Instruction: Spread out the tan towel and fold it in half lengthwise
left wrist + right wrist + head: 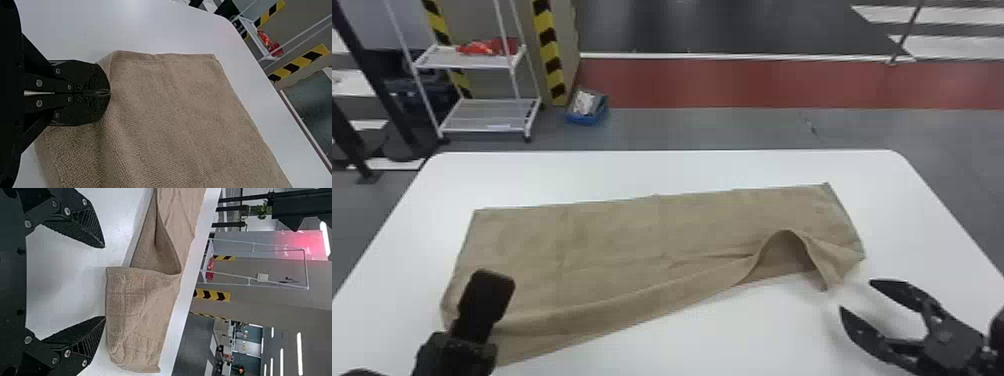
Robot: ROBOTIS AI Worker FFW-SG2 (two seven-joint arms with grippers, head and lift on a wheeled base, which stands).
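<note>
In the head view my left gripper [477, 305] is over the near left corner of the tan towel [612, 245], and my right gripper [854, 295] stands open off the towel's near right corner. The towel lies as a long folded strip, its near layer raised in an arch toward the right end. In the left wrist view the left gripper [109, 93] is shut on an edge of the towel [172, 117]. The right wrist view has the right gripper [105, 282] with its fingers wide apart, nothing between them, beside the towel's turned-up corner [131, 305].
The white table [657, 172] carries the towel, with bare surface around it. Beyond its far edge stand a white wheeled rack [482, 60] holding red items and a blue box [587, 107] on the floor.
</note>
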